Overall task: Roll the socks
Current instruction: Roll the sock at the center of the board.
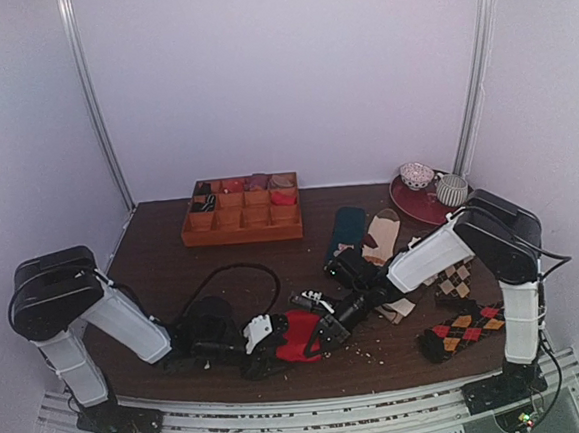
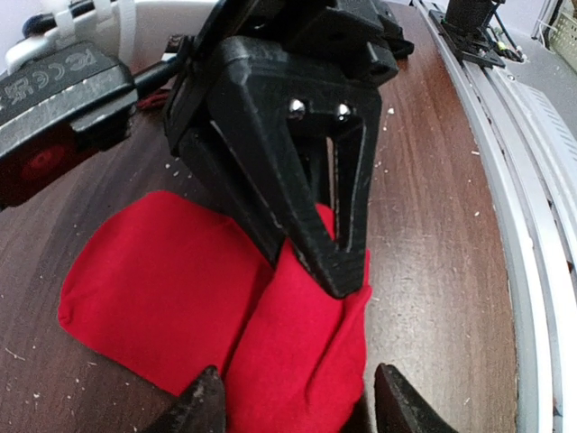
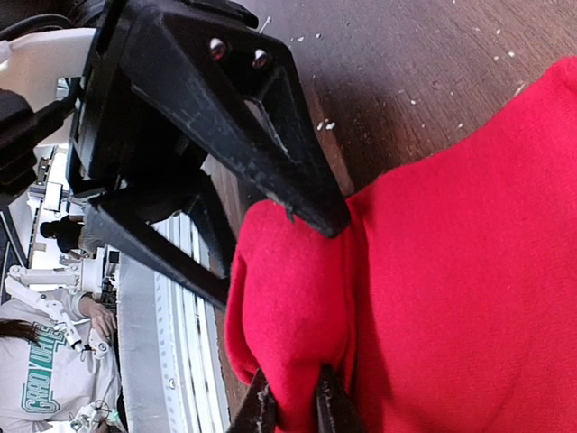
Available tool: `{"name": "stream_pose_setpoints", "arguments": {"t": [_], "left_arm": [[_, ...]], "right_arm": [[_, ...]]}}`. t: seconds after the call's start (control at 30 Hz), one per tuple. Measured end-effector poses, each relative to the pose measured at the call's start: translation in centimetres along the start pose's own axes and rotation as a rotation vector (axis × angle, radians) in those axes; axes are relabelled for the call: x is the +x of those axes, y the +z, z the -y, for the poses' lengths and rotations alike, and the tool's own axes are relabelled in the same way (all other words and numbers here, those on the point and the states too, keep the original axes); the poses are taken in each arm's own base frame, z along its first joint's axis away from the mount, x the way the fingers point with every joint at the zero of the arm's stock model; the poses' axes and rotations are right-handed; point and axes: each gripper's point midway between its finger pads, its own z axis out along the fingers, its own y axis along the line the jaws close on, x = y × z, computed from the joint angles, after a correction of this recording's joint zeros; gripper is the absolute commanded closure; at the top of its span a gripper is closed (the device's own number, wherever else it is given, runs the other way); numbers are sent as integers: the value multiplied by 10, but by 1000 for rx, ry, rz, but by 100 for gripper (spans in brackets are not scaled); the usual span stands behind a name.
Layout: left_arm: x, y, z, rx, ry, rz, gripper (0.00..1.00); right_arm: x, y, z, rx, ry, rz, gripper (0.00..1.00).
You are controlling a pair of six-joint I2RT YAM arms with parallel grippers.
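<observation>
Low in the top view, right fingers pinch a fold of the bright red fabric socks; left fingers spread astride it, perhaps touching.

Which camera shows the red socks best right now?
Left wrist: the socks show flat part, outline and raised fold. Right wrist crops them to a close-up of the fold; top external shows only a small red patch.

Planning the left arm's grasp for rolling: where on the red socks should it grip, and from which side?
I'd take the raised fold of the socks, jaws astride it, coming in low from the left, opposite the right gripper pinching that fold. It stands proud as a ridge; the rest lies flat on the table.
</observation>
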Motion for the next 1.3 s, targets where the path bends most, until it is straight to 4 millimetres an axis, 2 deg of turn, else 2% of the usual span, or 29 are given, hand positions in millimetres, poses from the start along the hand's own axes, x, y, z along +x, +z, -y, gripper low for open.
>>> {"name": "stream_pose_setpoints", "arguments": {"t": [0.23,0.33,0.37,0.57,0.7,0.73,0.83,0.93,1.0,1.17,1.3], "left_arm": [[2,5,0,4,1,-6,79],[1,7,1,11,0,-4,98],[0,8,1,15,-2,-1,100],[-5,16,2,49,-58,-18,100],[-10,26,3,90,-142,-39,100],[-10,27,3,100,-169,-42,100],[-7,27,3,127,-256,-60,100],[-5,26,1,159,-347,-73,100],[-3,25,0,187,-408,-78,100],[-2,26,-1,248,-494,-91,100],[-1,27,1,286,-523,-97,100]], "right_arm": [[3,-1,0,-33,25,-8,87],[3,-1,0,-40,35,-10,81],[4,-2,0,-42,41,-11,77],[6,-9,-4,-22,55,-1,63],[9,-28,-5,112,-8,66,61],[9,-34,-6,149,-33,91,60],[5,-54,-12,241,-133,186,49],[-2,-77,-27,316,-296,319,46],[-4,-85,-38,357,-422,380,45],[1,-71,-55,430,-649,363,44],[7,-57,-56,502,-765,320,39]]}}
